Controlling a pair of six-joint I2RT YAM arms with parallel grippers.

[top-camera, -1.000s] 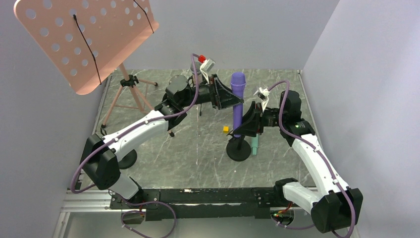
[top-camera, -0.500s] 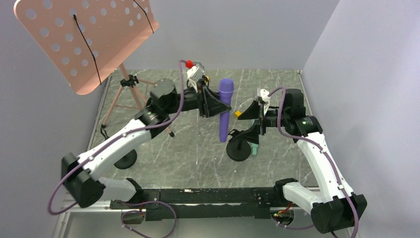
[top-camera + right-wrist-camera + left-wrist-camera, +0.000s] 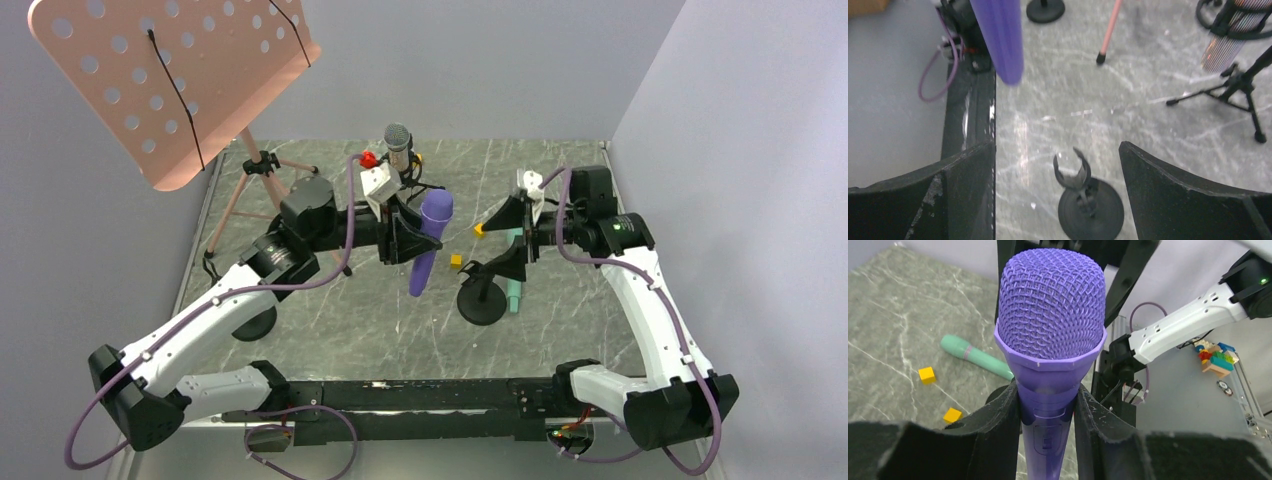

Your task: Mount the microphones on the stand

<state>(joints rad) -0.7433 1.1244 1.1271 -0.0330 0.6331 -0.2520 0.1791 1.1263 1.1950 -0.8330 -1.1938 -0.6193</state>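
Purple stick microphone with a mesh head (image 3: pixel 425 245) is clamped at the neck between the pads (image 3: pixel 998 430) of the left end effector (image 3: pixel 408 238) and held clear of the grey marble bench (image 3: pixel 400 320). Its long axis is near upright, slightly tilted, head up and tail down. Glittery silver-pink microphone with a grey mesh head (image 3: pixel 398 138) is seen further back, seemingly already seated on a black tripod stand (image 3: pixel 1243 85). Small black round-base stand with an open C-clip (image 3: pixel 481 290) lies to the right of the purple tail and lower, near but apart. Mint green stick microphone (image 3: pixel 515 293) is laid flat on the bench just beside that base. Right end effector (image 3: pixel 512 240) is spread wide with nothing held, hovering over the clip, so it is the nearer to the stand, while the microphone is carried by the left. The tail is judged to need carrying rightward and down, with the axis lined up to the clip mouth. A skewed entry could tip the stand.
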